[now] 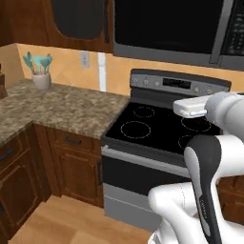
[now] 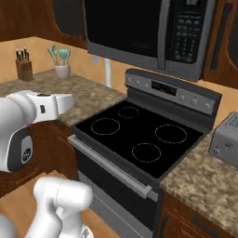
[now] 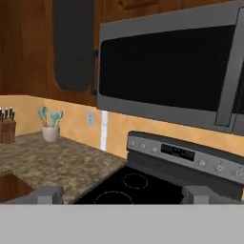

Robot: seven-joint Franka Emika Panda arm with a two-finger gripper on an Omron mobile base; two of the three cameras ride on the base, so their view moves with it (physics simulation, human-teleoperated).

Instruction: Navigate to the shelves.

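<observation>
Along the orange wall (image 1: 64, 64) across the upper left of the left base view, there are no shelves. At the bottom of the hand view, the gripper (image 3: 125, 195) has its fingers (image 3: 47, 194) spread wide with nothing between them. Centre frame is a black stove (image 1: 157, 126) under a microwave (image 1: 171, 26). At left, a speckled counter (image 1: 62, 107) carries a utensil crock (image 1: 41, 78) and a knife block (image 2: 23, 67). A toaster (image 2: 228, 139) sits at the right edge of the right base view.
</observation>
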